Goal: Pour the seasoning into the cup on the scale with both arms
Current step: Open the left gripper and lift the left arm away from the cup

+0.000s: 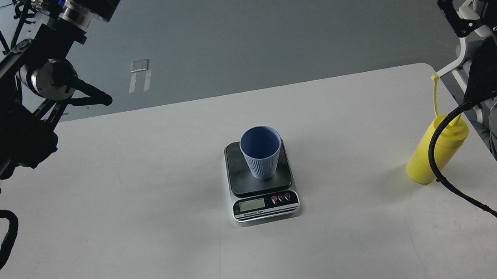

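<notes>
While the small light-blue ribbed cup (261,153) is sitting upright on the black plate of the flat kitchen scale (261,181) in the middle of the white tabletop (122,206), the yellow plastic squeeze bottle (434,151) is standing far over on the right side, near the tabletop's right edge and well apart from the cup. It is standing tall with its pointed tip up and its thin strap sticking up above it. The right gripper (457,10) is hanging above and just behind the bottle, so I think the right arm is much nearer to it than the left gripper (98,97), which is waiting far away at the back left; the right gripper is open, but I cannot tell if the left gripper is apart or together.
</notes>
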